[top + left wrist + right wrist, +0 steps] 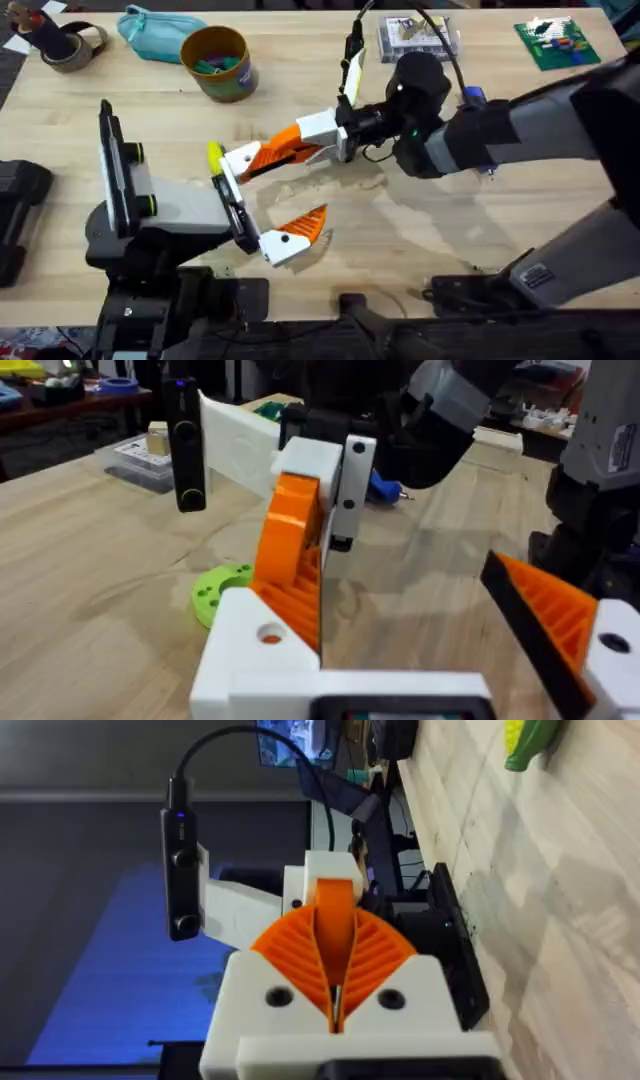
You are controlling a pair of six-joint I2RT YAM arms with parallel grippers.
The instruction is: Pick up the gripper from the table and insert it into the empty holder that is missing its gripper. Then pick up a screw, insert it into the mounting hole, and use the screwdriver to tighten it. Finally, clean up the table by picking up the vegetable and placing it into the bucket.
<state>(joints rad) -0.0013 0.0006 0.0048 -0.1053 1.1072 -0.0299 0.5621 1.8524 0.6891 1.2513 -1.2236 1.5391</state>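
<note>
Bucket [218, 62] upright on table [420, 230], colourful bits inside.

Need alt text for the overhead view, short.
The right gripper, shut on the orange gripper, holds it against the white holder on the left arm at table centre. A second orange finger sits on the left arm's lower bracket; a yellow bucket and teal pouch lie behind.

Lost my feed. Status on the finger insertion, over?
Right gripper shut on orange ribbed finger, tip at white holder. Left gripper open. Nothing seen blocking the holder.
</note>
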